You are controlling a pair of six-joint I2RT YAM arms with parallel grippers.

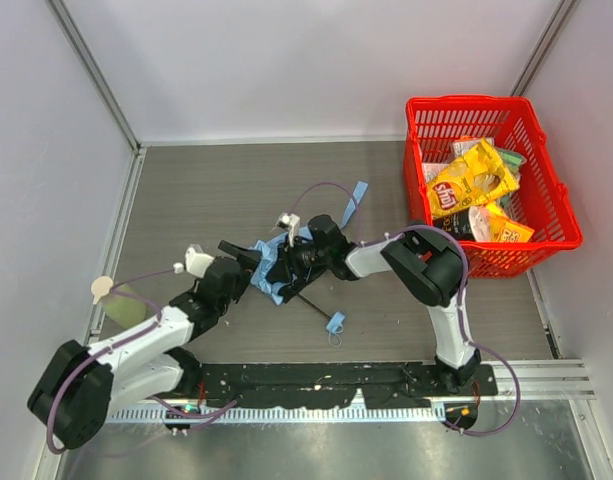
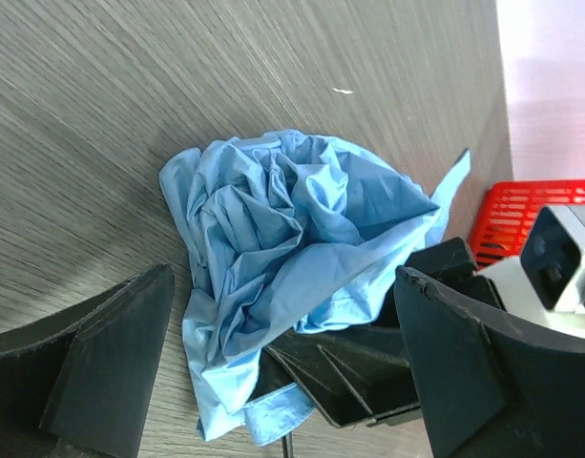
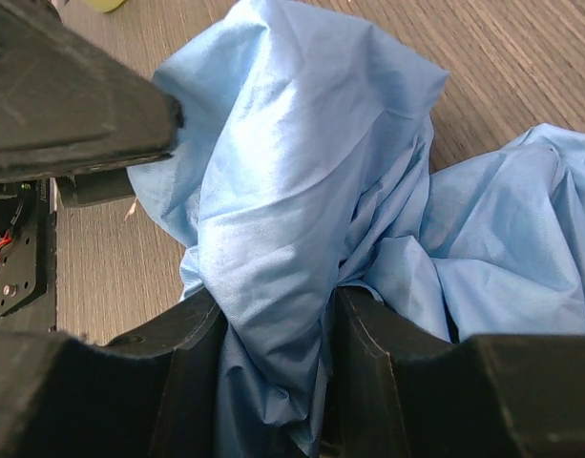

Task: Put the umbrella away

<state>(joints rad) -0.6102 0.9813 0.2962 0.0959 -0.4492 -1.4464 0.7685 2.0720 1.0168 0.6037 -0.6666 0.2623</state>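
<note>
The umbrella (image 1: 278,268) lies crumpled on the grey table as a bunch of light blue fabric (image 2: 292,229). Its thin black shaft (image 1: 314,306) runs out to a small blue handle with a loop (image 1: 335,322) near the front. My right gripper (image 3: 278,324) is shut on a fold of the fabric, which fills the gap between its black fingers (image 3: 192,367). My left gripper (image 2: 284,286) stands wide open, one finger on each side of the bunch and neither pressing on it. The right gripper's fingers (image 2: 359,377) show under the fabric in the left wrist view.
A red basket (image 1: 466,103) holding a yellow snack bag (image 1: 469,180) and other packets stands at the back right. A blue strap (image 1: 357,203) of the umbrella trails toward it. A greenish cup or jar with a beige round top (image 1: 103,288) sits by the left wall.
</note>
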